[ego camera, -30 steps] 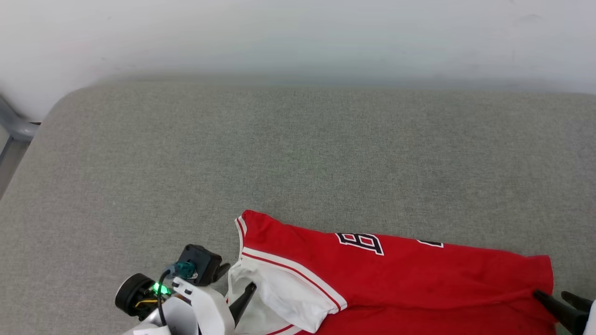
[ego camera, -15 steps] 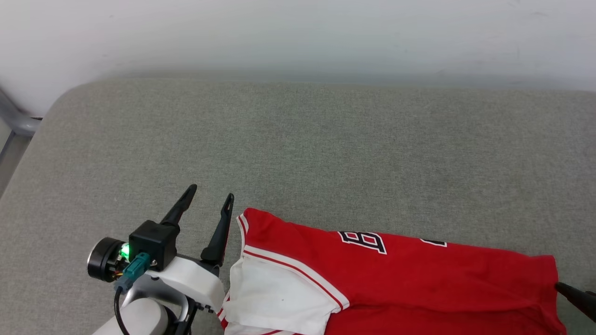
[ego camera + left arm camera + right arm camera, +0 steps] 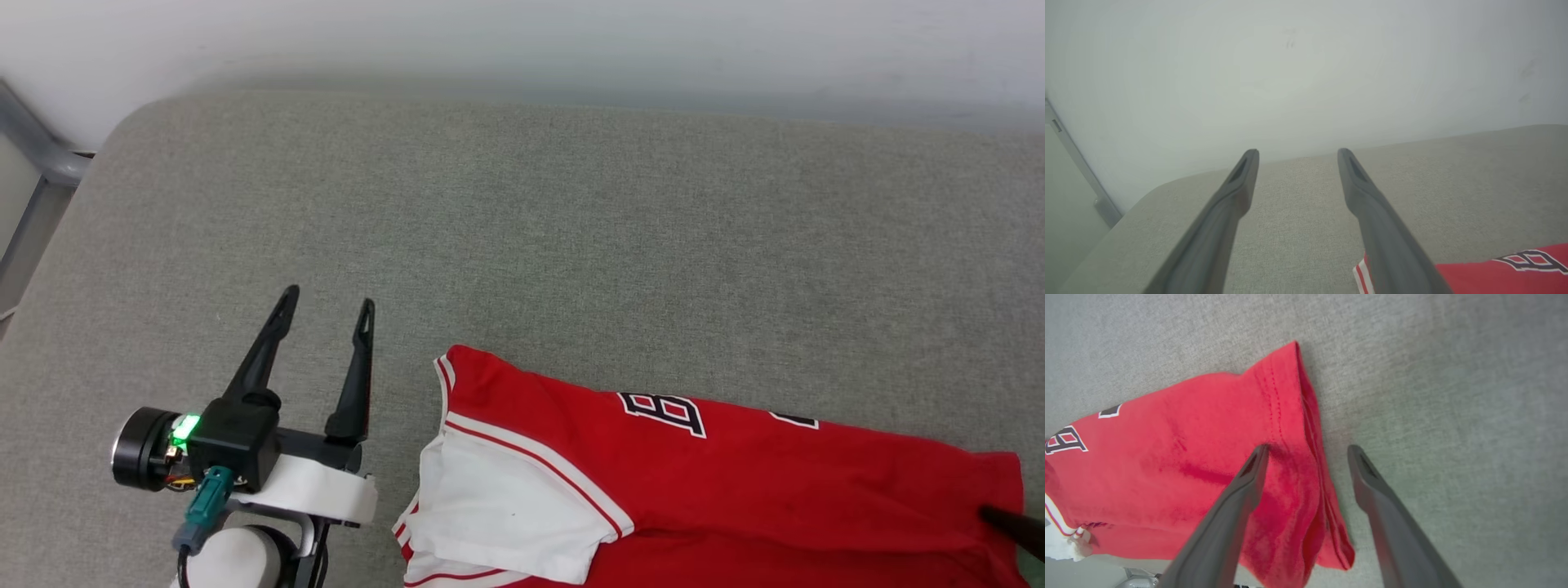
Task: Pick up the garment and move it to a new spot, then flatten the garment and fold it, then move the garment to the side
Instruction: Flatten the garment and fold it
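The garment lies on the grey cushioned surface at the lower right of the head view. It is red, folded lengthwise, with a white sleeve on top at its left end and black-and-white lettering near its far edge. My left gripper stands open just left of the collar end, apart from the cloth, nothing between its fingers. In the left wrist view the left gripper points at the wall, the garment at lower right. My right gripper is open, straddling the garment hem from above.
A white wall rises behind the surface. A grey metal frame runs past the rounded far-left corner. Bare grey fabric stretches beyond and left of the garment. One right finger pokes in at the head view's lower right edge.
My left gripper has lifted off the white sleeve and swung left, its fingers now pointing away and clear of the cloth. The right finger has stayed near the hem. The head camera has shifted slightly.
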